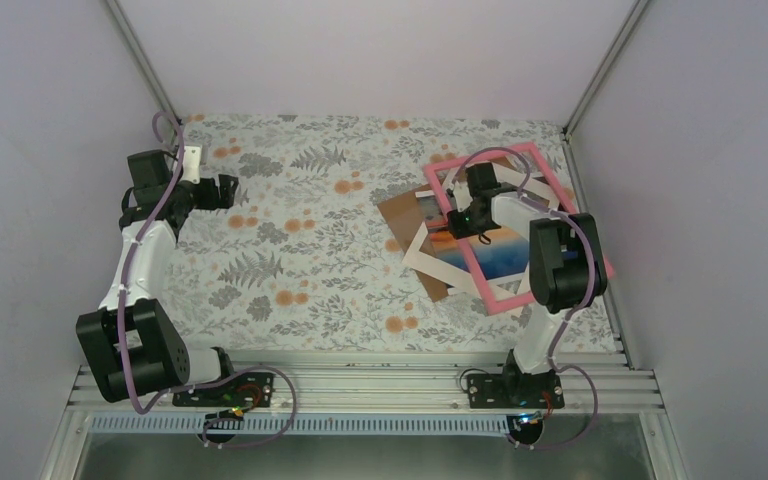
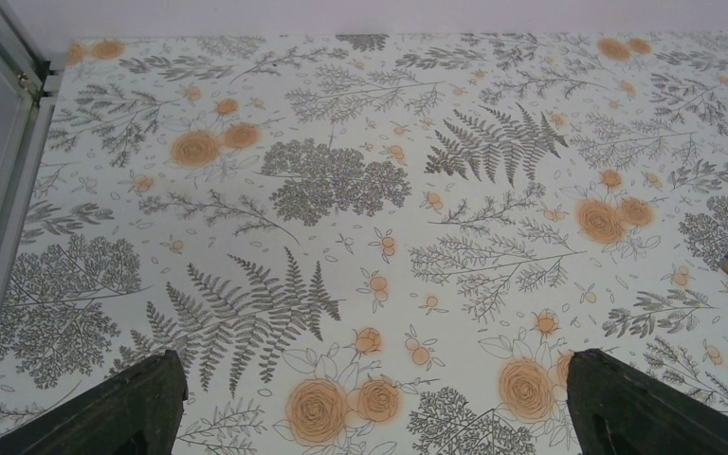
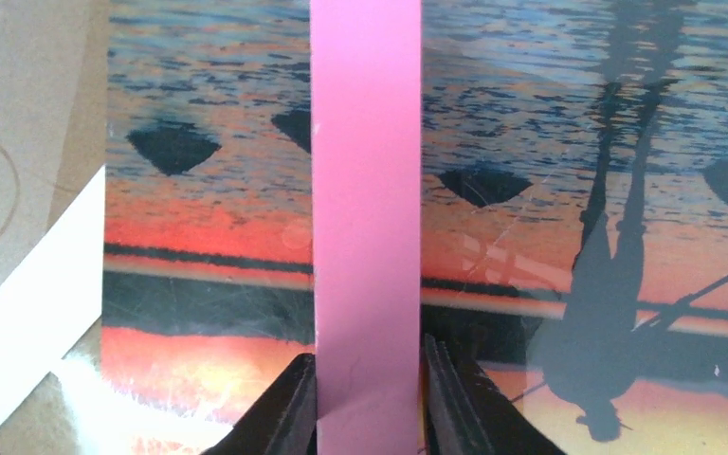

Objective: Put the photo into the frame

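Observation:
The pink frame [image 1: 477, 275] lies at the right of the table, on top of the sunset photo [image 1: 505, 255]. My right gripper [image 1: 457, 222] is shut on the frame's left bar. In the right wrist view the pink bar [image 3: 367, 190] runs straight up between my two jaws [image 3: 368, 398], which press on both its edges. The photo [image 3: 209, 171] lies face up beneath it, seen on both sides of the bar. My left gripper [image 1: 228, 190] is open and empty at the far left, its fingers [image 2: 142, 408] wide apart over the floral cloth.
A white mat border [image 1: 422, 250] lies skewed under the frame, showing at the left of the right wrist view [image 3: 33, 275]. A brown backing board [image 1: 400, 215] lies under it all. The enclosure's walls and metal posts [image 1: 585, 90] ring the table.

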